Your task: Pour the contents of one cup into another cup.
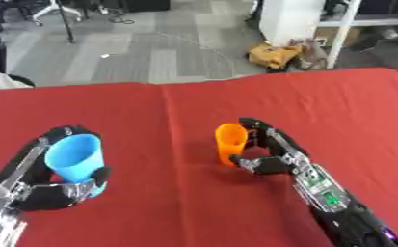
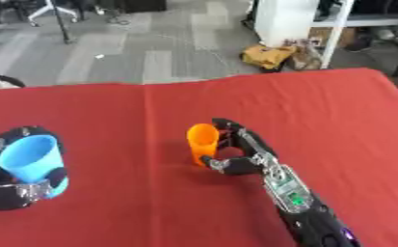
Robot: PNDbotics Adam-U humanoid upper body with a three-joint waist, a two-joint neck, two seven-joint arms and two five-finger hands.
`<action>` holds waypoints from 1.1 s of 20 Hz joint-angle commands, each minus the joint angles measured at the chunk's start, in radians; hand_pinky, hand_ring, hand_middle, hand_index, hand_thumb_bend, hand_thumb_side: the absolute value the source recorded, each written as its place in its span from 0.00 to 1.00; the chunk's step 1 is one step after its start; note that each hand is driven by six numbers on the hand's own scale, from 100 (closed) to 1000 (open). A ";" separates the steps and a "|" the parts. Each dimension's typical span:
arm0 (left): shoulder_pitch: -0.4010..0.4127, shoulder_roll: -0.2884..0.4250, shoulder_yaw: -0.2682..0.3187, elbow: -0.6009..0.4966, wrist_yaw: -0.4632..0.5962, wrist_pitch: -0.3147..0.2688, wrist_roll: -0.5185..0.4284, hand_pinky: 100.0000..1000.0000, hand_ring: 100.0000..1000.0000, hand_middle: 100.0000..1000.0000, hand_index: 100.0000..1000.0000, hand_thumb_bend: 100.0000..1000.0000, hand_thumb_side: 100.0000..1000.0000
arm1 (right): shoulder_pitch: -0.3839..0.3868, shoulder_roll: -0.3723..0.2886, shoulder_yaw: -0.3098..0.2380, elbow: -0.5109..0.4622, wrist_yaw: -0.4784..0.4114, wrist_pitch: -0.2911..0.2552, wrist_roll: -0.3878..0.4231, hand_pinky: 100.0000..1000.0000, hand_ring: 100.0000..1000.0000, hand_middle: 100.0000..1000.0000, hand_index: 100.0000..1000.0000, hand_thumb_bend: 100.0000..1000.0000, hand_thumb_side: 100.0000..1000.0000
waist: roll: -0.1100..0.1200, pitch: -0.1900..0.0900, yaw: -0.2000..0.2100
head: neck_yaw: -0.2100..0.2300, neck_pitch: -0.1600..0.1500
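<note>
A light blue cup [image 1: 75,158] is held upright above the left of the red table [image 1: 193,101], mouth up, with my left hand [image 1: 54,193] curled round it. An orange cup [image 1: 231,143] stands upright near the middle of the table. My right hand [image 1: 273,155] is at its right side, fingers behind the cup and thumb low at its front, curled round it. I cannot make out what is inside either cup.
The red cloth covers the whole table, with a crease running back from the middle. Beyond the far edge lie a grey floor, chair legs [image 1: 48,12], a white cabinet [image 1: 290,19] and a yellow bag [image 1: 273,54].
</note>
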 commanded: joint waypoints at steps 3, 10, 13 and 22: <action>-0.017 0.002 0.000 -0.016 0.000 -0.002 -0.005 0.21 0.58 0.51 0.58 0.06 0.00 | -0.029 -0.009 0.000 0.015 0.024 -0.008 -0.004 0.69 0.69 0.78 0.92 0.44 0.00 | 0.002 -0.016 0.003 | -0.005 -0.009; -0.017 -0.002 -0.003 -0.013 -0.002 -0.002 -0.008 0.21 0.58 0.51 0.58 0.06 0.00 | -0.055 0.003 0.003 0.054 0.047 -0.014 -0.018 0.72 0.71 0.78 0.92 0.46 0.00 | 0.005 -0.017 0.007 | -0.010 -0.011; -0.017 -0.004 -0.004 -0.013 -0.003 -0.001 -0.010 0.22 0.58 0.51 0.58 0.06 0.00 | -0.066 0.008 0.005 0.067 0.047 -0.016 -0.016 0.71 0.70 0.78 0.92 0.46 0.00 | 0.007 -0.017 0.010 | -0.013 -0.011; -0.018 -0.010 -0.008 -0.012 -0.003 0.000 -0.014 0.22 0.58 0.52 0.58 0.06 0.00 | -0.102 0.027 0.012 0.104 0.046 -0.017 -0.013 0.67 0.64 0.73 0.90 0.45 0.00 | 0.007 -0.016 0.021 | -0.021 -0.015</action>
